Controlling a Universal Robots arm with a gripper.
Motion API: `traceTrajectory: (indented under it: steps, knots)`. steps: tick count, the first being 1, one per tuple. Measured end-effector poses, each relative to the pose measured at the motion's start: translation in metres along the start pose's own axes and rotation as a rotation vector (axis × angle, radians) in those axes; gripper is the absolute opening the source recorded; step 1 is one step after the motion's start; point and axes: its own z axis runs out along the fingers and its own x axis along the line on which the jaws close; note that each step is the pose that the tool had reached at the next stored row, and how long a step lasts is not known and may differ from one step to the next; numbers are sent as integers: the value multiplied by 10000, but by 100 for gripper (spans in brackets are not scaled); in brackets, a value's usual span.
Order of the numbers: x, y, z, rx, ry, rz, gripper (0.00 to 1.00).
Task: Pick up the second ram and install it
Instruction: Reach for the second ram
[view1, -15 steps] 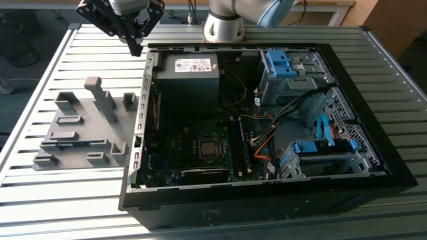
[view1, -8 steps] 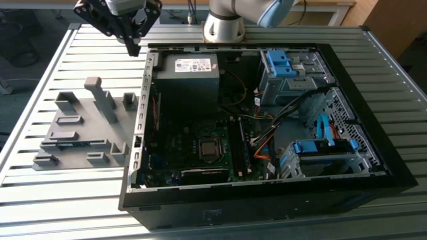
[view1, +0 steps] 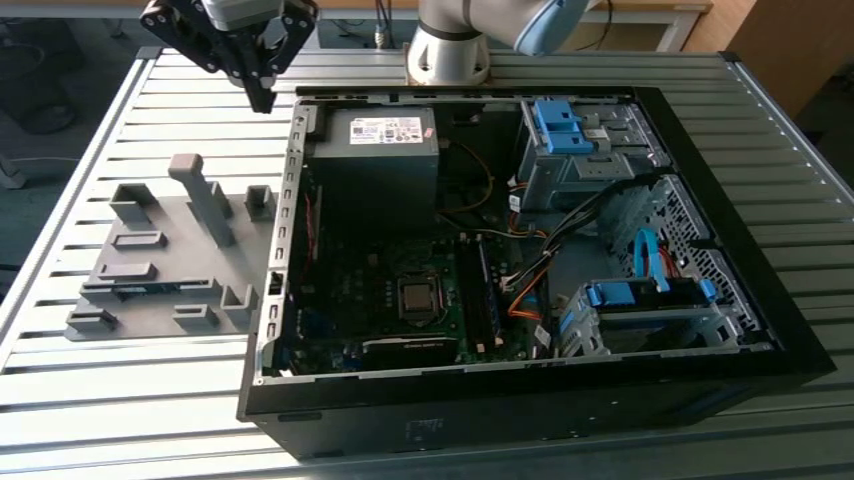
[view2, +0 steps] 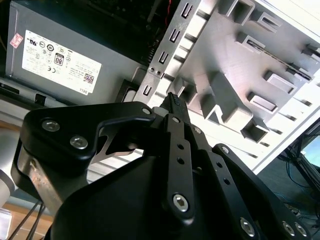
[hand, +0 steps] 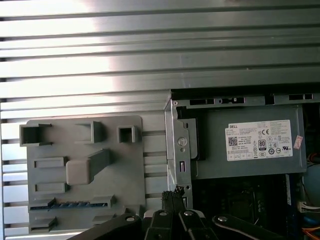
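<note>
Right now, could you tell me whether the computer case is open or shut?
Open: the computer case has no side cover, so the motherboard and power supply show.

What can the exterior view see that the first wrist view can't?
Exterior view: inside the open black computer case, its dark motherboard, blue drive brackets, and the arm's pale grey base. First wrist view: a straight-down look at the thin ram stick in its slot. Both: grey plastic holder tray, silver power supply box, black gripper.
</note>
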Motion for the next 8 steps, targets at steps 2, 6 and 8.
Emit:
traceTrajectory:
  steps: [2,6,8]
  knots:
    - [13,-1,0,0,0,0,11]
    - [38,-3,-1,-1,0,0,11]
    - [51,-4,-1,0,0,0,11]
